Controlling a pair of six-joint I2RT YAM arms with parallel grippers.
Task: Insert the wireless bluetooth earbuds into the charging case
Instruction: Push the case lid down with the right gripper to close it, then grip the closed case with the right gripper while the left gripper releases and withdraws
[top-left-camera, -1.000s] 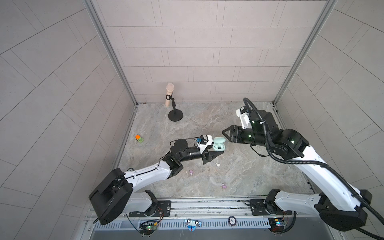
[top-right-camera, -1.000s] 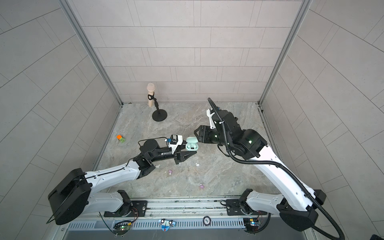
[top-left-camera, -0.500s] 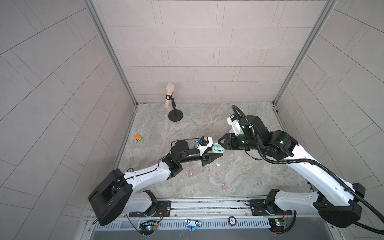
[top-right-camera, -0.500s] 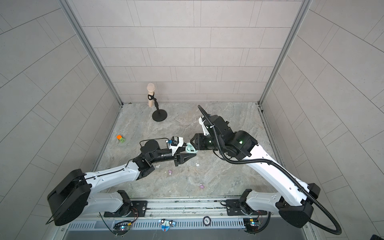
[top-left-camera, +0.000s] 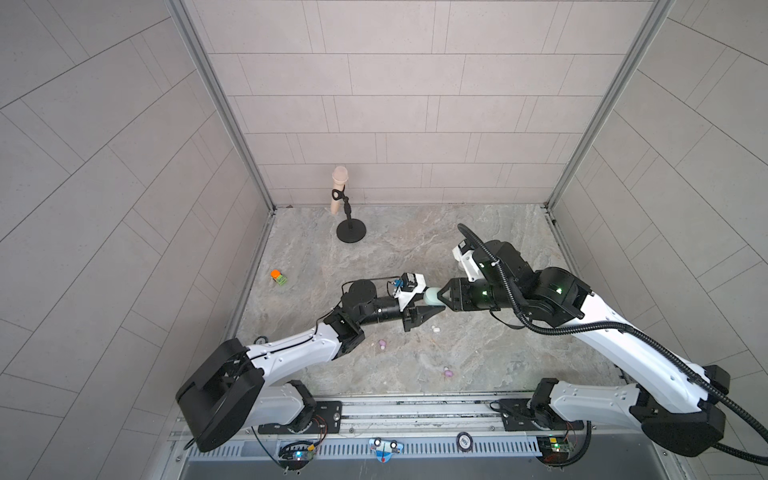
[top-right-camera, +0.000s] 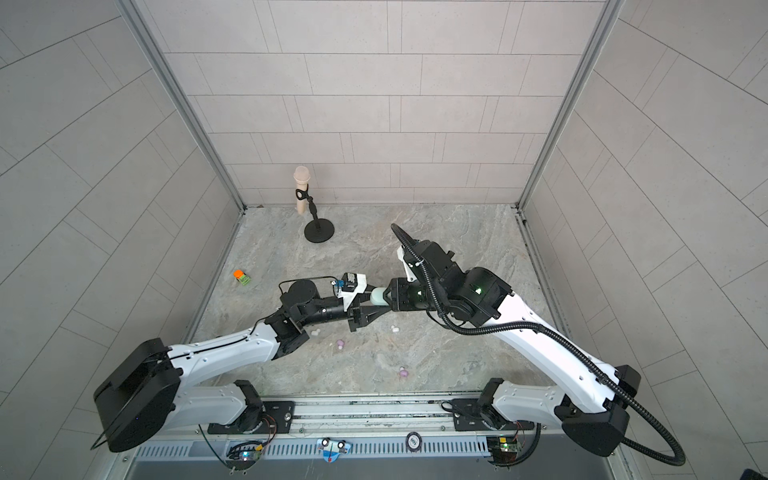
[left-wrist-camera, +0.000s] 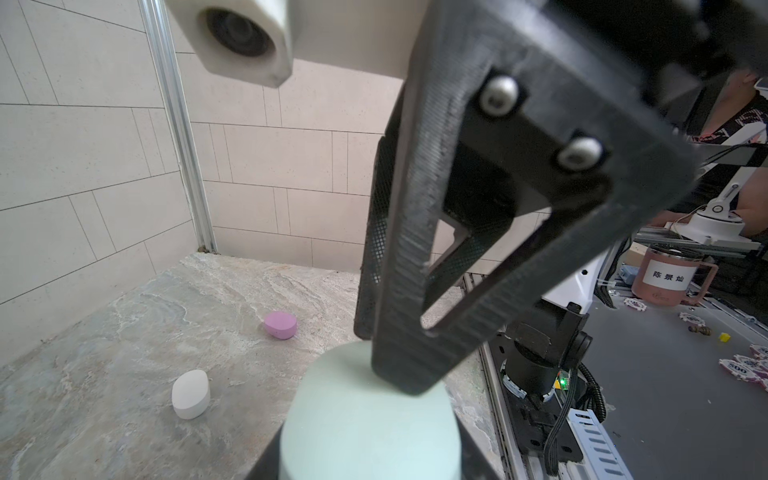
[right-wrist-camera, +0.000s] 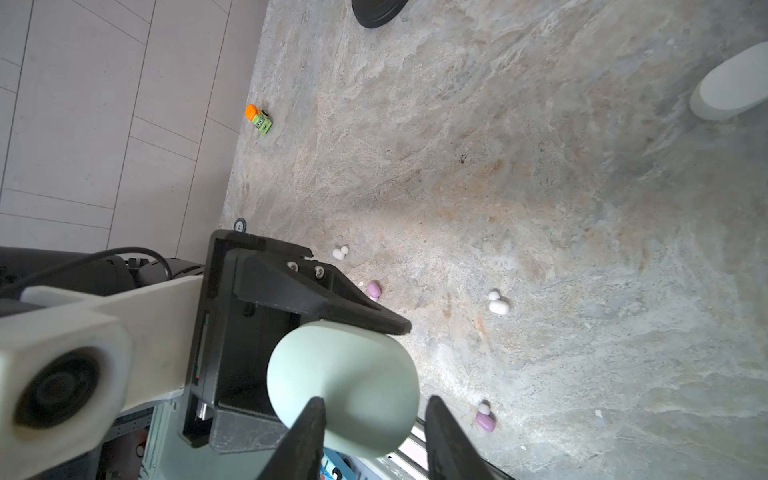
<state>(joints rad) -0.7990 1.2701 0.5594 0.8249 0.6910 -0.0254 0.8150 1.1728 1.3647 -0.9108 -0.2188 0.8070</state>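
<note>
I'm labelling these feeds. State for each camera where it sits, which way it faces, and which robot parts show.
Both top views: overhead at the front, looking down on the marbled stone tabletop; left arm and right arm whole.
Left wrist: on the left arm, facing the right gripper, which fills it.
Right wrist: on the right arm, facing the left gripper; own fingertips show.
Shared: all show the mint-green pill-shaped plastic case.

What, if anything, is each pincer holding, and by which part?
The left pincer clamps the mint-green charging case across its sides near one end. The open right pincer grips nothing; one fingertip sits at the case's free end.
</note>
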